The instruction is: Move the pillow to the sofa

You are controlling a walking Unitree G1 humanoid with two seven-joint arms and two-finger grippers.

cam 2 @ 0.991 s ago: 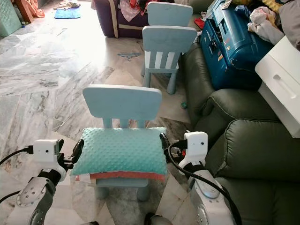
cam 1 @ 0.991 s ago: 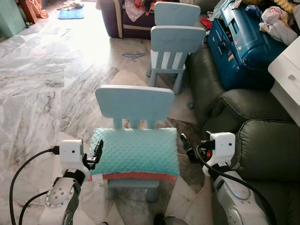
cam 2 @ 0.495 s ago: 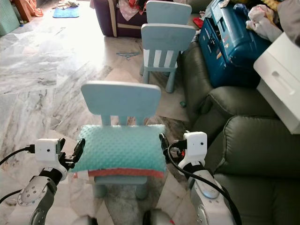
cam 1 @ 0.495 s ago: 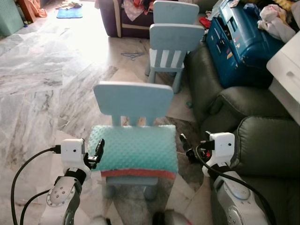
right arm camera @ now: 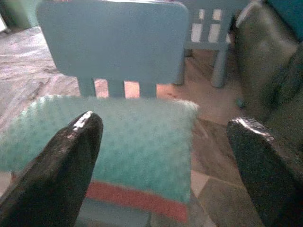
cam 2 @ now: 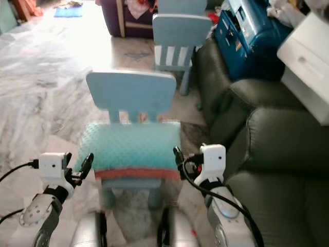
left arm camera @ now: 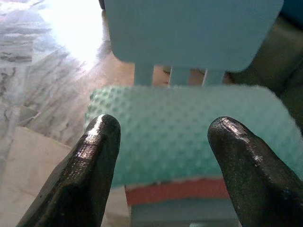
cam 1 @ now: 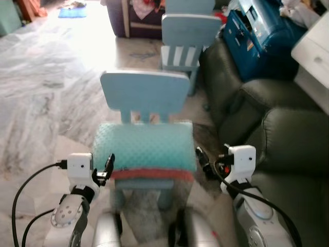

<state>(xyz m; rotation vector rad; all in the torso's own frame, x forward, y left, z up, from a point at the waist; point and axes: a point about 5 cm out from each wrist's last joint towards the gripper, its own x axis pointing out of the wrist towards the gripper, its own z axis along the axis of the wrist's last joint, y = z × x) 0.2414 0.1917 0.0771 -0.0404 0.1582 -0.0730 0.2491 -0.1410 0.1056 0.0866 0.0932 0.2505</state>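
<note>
1. A humanoid robot is standing over a small blue chair (cam 1: 145, 98) on a marble floor (cam 1: 46, 87), with a teal pillow (cam 1: 145, 146) lying flat across the seat, a red-orange layer showing along its near edge.

2. The left end effector (cam 1: 109, 163) is hovering just beside the pillow's left near corner, fingers (left arm camera: 90, 156) spread wide. In its wrist view the pillow is sitting in the gap between the two tips, apart from both.

3. The right end effector (cam 1: 201, 159) is hanging just off the pillow's right near corner, likewise spread. Its wrist view is showing the pillow mostly toward one finger (right arm camera: 71, 151), so this side looks less centred.

4. The dark green sofa (cam 1: 288, 139) is waiting immediately to the robot's right, close to the chair.

5. Risks, as judged from here: the head views are blurred, suggesting the body is moving, so closing now could pinch only the soft cover and let the pillow sag or slide off.

6. An uneven squeeze could drag the light chair or tip it toward the sofa arm.

7. The red-orange layer might be separate; it could be left behind or fall.
</note>
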